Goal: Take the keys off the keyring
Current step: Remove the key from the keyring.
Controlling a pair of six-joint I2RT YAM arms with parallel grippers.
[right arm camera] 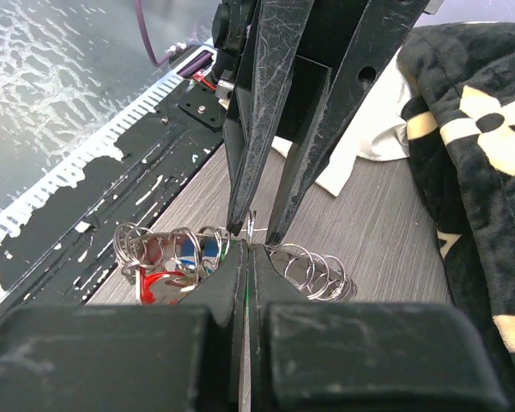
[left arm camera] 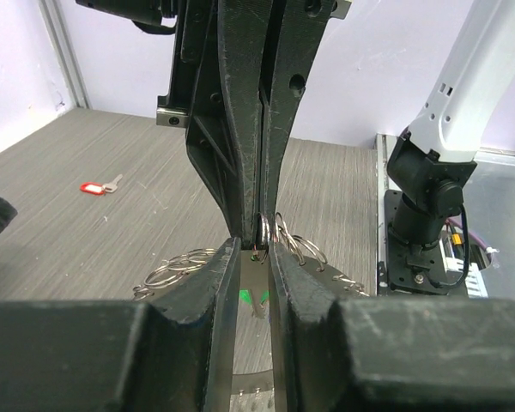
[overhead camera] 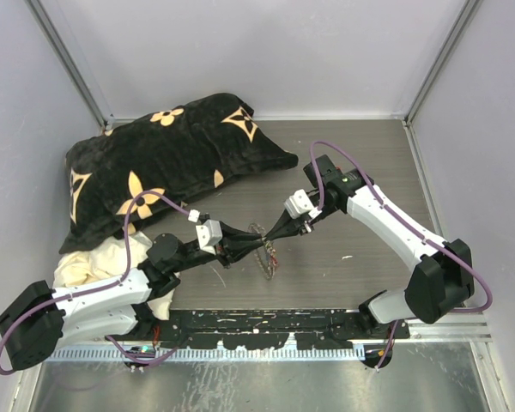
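Note:
The keyring [overhead camera: 265, 255] is a silvery wire coil held up above the table between both arms; its loops [left arm camera: 177, 267] spread to either side of the fingers. My right gripper [overhead camera: 268, 233] is shut on a loop of the coil at its tips [right arm camera: 249, 251]. My left gripper [overhead camera: 250, 239] meets it head-on, its fingers [left arm camera: 223, 283] narrowly apart. A green key head [left arm camera: 244, 298] shows in that gap, touching neither pad. Red and blue keys [right arm camera: 167, 268] hang bunched on the coil [right arm camera: 319, 271]. One red-headed key [left arm camera: 91, 187] lies loose on the table, apart from the ring.
A black pillow with a tan flower pattern [overhead camera: 167, 159] fills the far left of the table. A white cloth [overhead camera: 90, 262] lies beneath the left arm. Grey walls close in the table. A black rail [overhead camera: 266, 326] runs along the near edge.

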